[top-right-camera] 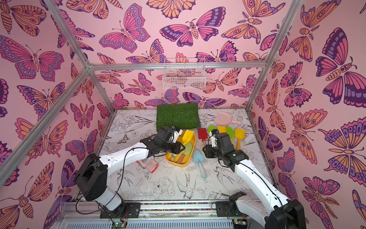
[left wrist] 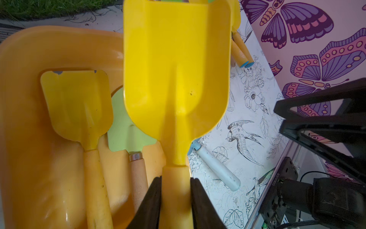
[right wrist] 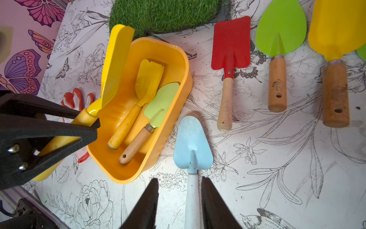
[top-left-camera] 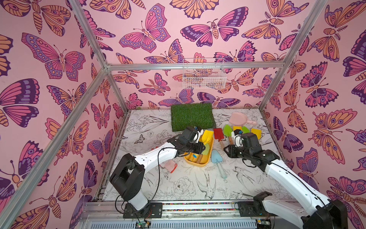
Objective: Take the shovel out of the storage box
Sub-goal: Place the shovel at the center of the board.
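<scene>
The box (right wrist: pixel 179 59) is glossy orange-yellow plastic, smooth, with bright glints on its floor. Above the box, the big shovel (left wrist: pixel 176 69) has a smooth, shiny yellow blade and a duller yellow handle. Inside the box, the small shovel (left wrist: pixel 77 103) is painted yellow and chipped to grey metal at the tip. Also inside it, the pale trowel (left wrist: pixel 126 128) has a matt green blade, a shiny metal collar and a smooth wooden handle. Just beside the box, the blue trowel (right wrist: pixel 193 144) looks matt and speckled. Further from the box, the red shovel (right wrist: pixel 230 43) has a pale bare-wood handle. Behind the box, the mat (right wrist: pixel 164 13) is coarse fake grass.
</scene>
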